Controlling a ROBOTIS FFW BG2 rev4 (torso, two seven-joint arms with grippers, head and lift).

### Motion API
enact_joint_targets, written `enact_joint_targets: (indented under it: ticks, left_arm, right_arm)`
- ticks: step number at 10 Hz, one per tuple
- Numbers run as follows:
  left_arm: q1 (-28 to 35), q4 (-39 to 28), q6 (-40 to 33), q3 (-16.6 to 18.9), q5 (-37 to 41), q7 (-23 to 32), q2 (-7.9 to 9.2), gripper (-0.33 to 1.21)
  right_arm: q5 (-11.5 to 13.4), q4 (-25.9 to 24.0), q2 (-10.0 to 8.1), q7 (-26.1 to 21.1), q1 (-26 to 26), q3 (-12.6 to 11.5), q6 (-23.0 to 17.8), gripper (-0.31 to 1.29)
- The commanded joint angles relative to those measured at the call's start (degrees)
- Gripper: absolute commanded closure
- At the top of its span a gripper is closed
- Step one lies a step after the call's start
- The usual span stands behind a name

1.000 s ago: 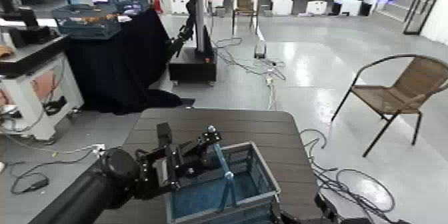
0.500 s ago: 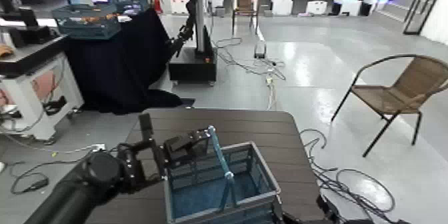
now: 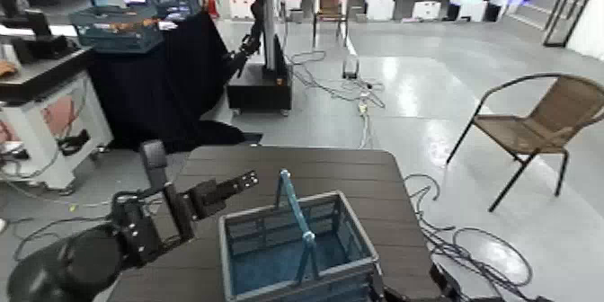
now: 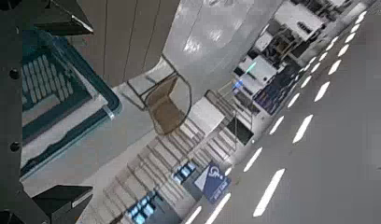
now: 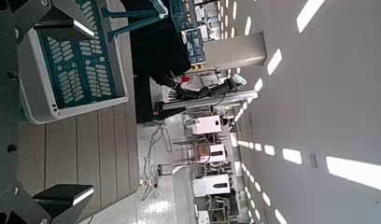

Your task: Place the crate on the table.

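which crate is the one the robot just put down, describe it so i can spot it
Find the dark brown slatted table directly in front of the robot; the crate sits on its near edge, just right of the left gripper, which is open and clear of it. It is grey-blue with slotted sides, a blue floor and a thin light-blue handle arching over it, unlike the darker teal crates on the black-draped table, which lack one.

The crate (image 3: 297,247) sits on the slatted brown table (image 3: 350,173).

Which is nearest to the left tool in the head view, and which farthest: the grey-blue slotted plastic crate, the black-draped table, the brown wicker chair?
1. Grey-blue slotted plastic crate, just right of the left tool.
2. Black-draped table, behind, to the left.
3. Brown wicker chair, far right.
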Motion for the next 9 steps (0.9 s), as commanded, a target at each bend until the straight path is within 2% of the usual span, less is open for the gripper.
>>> enact_joint_targets:
  ticks: [1, 3, 4, 5, 7, 9]
  left_arm:
    - [11.4, -11.2, -10.6, 2.2, -5.8, 5.2, -1.42, 0.10]
    - [18.7, -14.6, -20.9, 1.7, -11.6, 7.1, -2.65, 0.11]
    - [22.6, -15.8, -26.9, 0.4, -14.5, 9.9, -2.83, 0.11]
    - [26.7, -17.0, -32.5, 0.3, -20.1, 13.0, -3.71, 0.11]
    - [32.5, -15.6, -44.7, 1.8, -29.6, 14.9, -8.10, 0.11]
    - [35.8, -14.8, -50.8, 1.2, -33.8, 16.9, -8.63, 0.11]
  right_arm:
    - [0.0, 0.0, 0.00, 0.0, 0.3, -0.2, -0.4, 0.15]
    - [0.0, 0.0, 0.00, 0.0, 0.4, -0.4, -0.6, 0.15]
    - [0.0, 0.0, -0.09, 0.0, 0.4, -0.6, -0.8, 0.15]
    - [0.0, 0.0, -0.09, 0.0, 0.4, -0.7, -0.8, 0.15]
    - [0.0, 0.0, -0.09, 0.0, 0.4, -0.8, -1.0, 0.15]
    - [0.0, -0.1, -0.26, 0.0, 0.4, -0.8, -0.9, 0.15]
